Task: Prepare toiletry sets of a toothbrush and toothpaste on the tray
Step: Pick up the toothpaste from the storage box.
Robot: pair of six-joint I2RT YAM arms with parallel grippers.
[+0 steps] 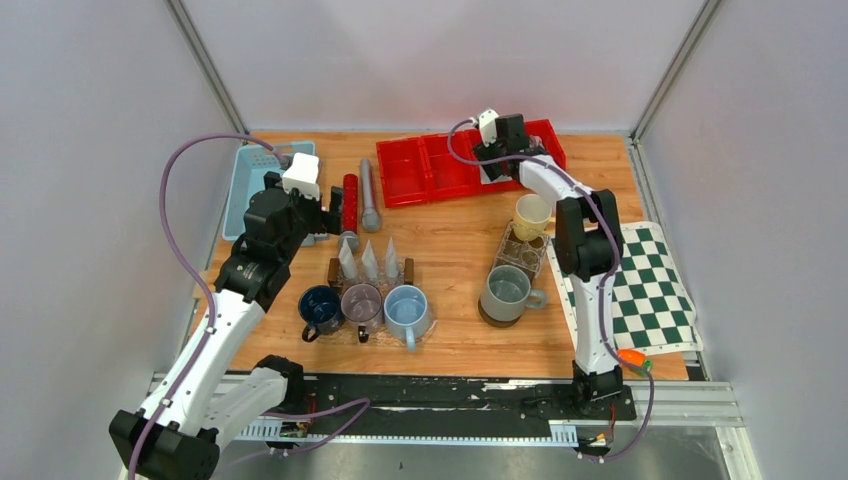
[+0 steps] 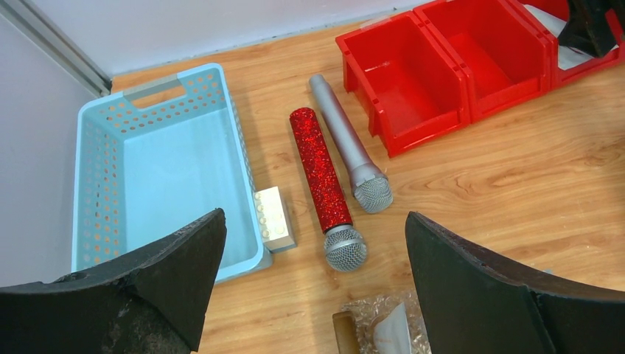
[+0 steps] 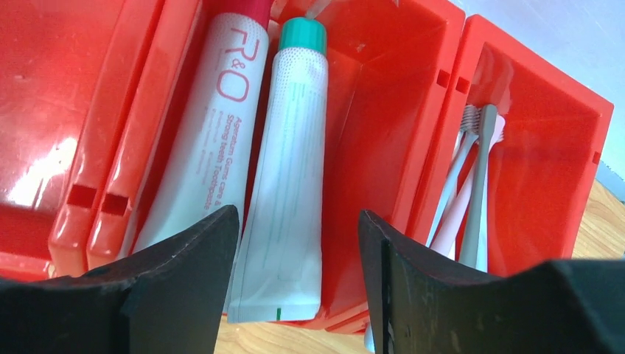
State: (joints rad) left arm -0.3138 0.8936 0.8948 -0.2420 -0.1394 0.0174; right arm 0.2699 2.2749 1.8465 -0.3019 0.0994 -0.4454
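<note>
Two white toothpaste tubes lie side by side in a red bin (image 3: 383,110), one with a green cap (image 3: 291,169) and one with a red cap (image 3: 210,140). Several toothbrushes (image 3: 472,184) stand in the compartment to the right. My right gripper (image 3: 298,214) is open over the bins (image 1: 420,170). The green-capped tube's flat end sits between its fingers, and they do not touch it. The light blue perforated tray (image 2: 169,162) sits at the back left with nothing in it. My left gripper (image 2: 315,215) hangs wide open just right of the tray, holding nothing.
A red glitter microphone (image 2: 318,173), a grey microphone (image 2: 346,144) and a white block (image 2: 274,217) lie between tray and bins. Three mugs (image 1: 362,305) stand mid-table in front of three pale upright wedges (image 1: 370,262). A grey mug (image 1: 505,292), cream cup (image 1: 531,214) and checkered mat (image 1: 645,285) sit right.
</note>
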